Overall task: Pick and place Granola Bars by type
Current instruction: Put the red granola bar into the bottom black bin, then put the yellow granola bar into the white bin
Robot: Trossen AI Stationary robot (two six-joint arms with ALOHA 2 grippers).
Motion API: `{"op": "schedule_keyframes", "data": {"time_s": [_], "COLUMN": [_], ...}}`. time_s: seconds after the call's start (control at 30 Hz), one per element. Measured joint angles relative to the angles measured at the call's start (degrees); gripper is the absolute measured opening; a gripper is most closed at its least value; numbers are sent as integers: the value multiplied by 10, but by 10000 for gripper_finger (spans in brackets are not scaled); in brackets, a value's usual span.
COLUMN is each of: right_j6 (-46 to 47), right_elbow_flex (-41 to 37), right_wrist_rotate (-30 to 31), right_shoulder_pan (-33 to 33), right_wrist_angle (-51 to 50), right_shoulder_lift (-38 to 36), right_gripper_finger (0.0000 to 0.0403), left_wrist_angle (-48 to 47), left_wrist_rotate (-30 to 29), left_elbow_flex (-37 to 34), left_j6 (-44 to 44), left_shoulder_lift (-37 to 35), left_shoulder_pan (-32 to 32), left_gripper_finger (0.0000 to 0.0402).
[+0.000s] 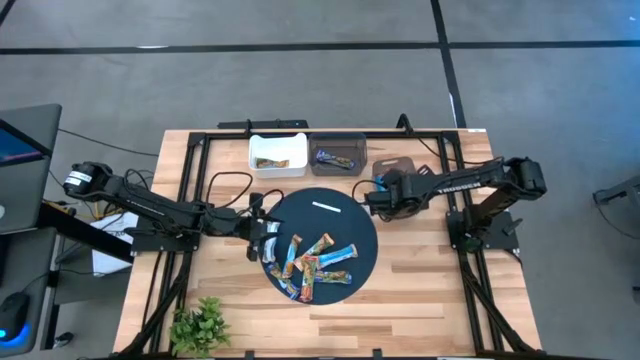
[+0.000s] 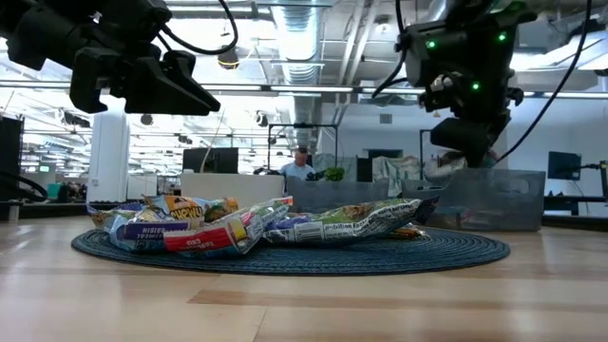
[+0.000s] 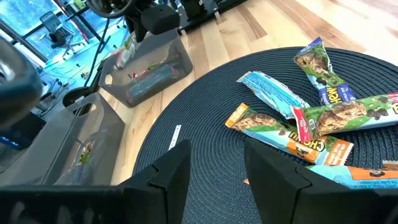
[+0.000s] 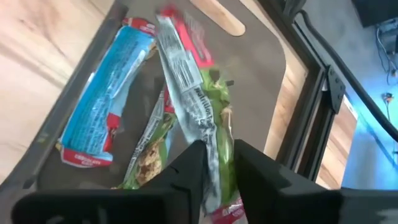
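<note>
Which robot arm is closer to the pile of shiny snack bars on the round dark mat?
Left. The left end effector hovers at the mat's edge beside the pile of wrapped granola bars; the right end effector sits farther away, by the mat's opposite rim.

Far-off person (image 2: 300, 163) blurred; bar (image 4: 198, 109) end behind right gripper (image 4: 216, 163) fingers, grip unclear.

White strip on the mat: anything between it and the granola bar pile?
Nothing. Only bare dark mat separates the white strip from the granola bars, as the high and left wrist views show.
</note>
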Motion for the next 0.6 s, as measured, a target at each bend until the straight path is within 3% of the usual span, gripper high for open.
{"op": "schedule_keyframes", "data": {"time_s": [0.37, 0.6], "right_j6": [-27, 4], "right_elbow_flex": [0, 0], "right_wrist_rotate": [22, 190], "right_shoulder_pan": [-1, 85], "right_wrist_angle": [-1, 3], "right_shoulder_lift": [0, -40], "right_gripper_finger": [172, 199], "left_wrist_angle": [0, -2], "left_wrist_rotate": [1, 95], "left_elbow_flex": [0, 3], "left_j6": [0, -71], "left_shoulder_lift": [0, 0], "left_shoulder_pan": [0, 0], "left_gripper_finger": [146, 146]}}
